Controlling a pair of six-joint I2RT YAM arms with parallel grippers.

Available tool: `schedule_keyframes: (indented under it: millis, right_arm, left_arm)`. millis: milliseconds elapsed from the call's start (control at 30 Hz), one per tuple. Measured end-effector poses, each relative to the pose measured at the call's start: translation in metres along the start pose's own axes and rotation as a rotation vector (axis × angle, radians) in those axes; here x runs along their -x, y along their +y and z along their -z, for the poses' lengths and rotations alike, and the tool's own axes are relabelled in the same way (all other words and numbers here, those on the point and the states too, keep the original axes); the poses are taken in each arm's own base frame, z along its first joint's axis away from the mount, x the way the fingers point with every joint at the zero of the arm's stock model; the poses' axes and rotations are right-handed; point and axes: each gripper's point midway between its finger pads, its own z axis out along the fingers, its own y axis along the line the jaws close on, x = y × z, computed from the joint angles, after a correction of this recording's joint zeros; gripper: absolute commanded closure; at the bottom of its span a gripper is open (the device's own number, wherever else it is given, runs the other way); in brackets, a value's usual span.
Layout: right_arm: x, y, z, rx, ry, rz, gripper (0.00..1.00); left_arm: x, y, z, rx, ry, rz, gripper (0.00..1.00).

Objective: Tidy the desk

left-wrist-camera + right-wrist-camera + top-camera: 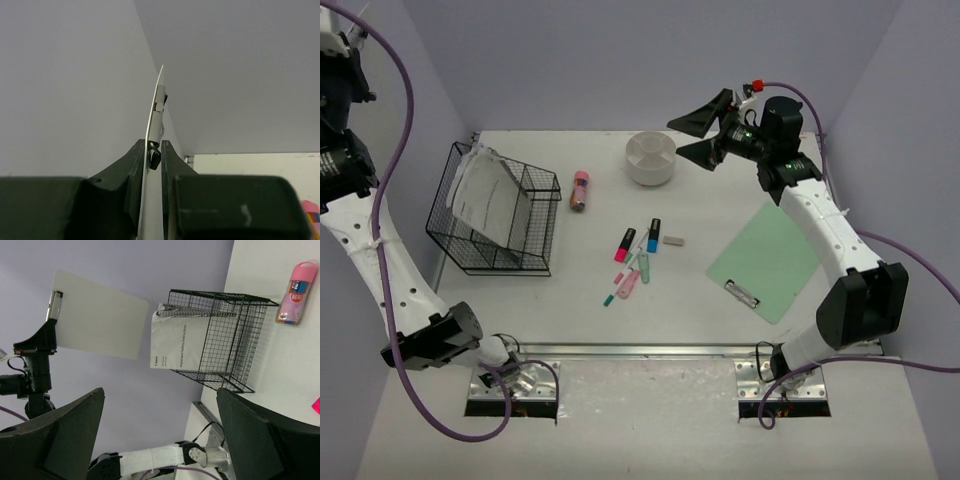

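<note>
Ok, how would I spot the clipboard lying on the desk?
Look at the right side of the desk, alongside the right arm. The clipboard lies flat there at an angle, with its metal clip at the near corner. It is the only large mint-green sheet, while the highlighters to its left are small and slim.
</note>
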Motion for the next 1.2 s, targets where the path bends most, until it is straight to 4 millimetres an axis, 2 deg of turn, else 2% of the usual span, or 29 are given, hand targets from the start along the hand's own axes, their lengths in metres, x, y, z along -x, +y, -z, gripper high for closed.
schedule_keyframes:
  millis: [200,333,500,667,967,1133,1200]
  right_arm:
    - [0.0,-0.01,-0.005,-0.011,0.005,-0.012,0.08]
    - [-0.001,-0.015,-0.006,-0.015,0.008,-0.017,0.08]
    - [-0.002,-0.016,-0.006,-0.01,0.013,-0.015,0.08]
    - [-0.005,-0.019,-0.006,-0.009,0.024,-0.017,0.08]
    - [-0.009,-0.027,-0.007,-0.029,0.06,0.012,0.07]
    - [0.0,-0.035,-0.008,-0.06,0.065,0.051,0.04]
    - [0.007,-0.034,-0.004,-0.071,0.057,0.07,0.02]
  left_arm:
    - [-0.004,-0.003,0.008,-0.109,-0.03,0.109,1.0]
    - [-0.004,0.004,0.013,-0.141,-0.053,0.162,1.0]
    - [0.006,0.012,0.021,-0.175,-0.1,0.2,1.0]
    - [0.021,0.008,0.024,-0.213,-0.146,0.212,1.0]
    - [0.036,0.007,0.027,-0.215,-0.173,0.213,1.0]
    - [0.033,0.006,0.03,-0.205,-0.165,0.211,1.0]
    - [0.024,0.004,0.031,-0.199,-0.157,0.214,1.0]
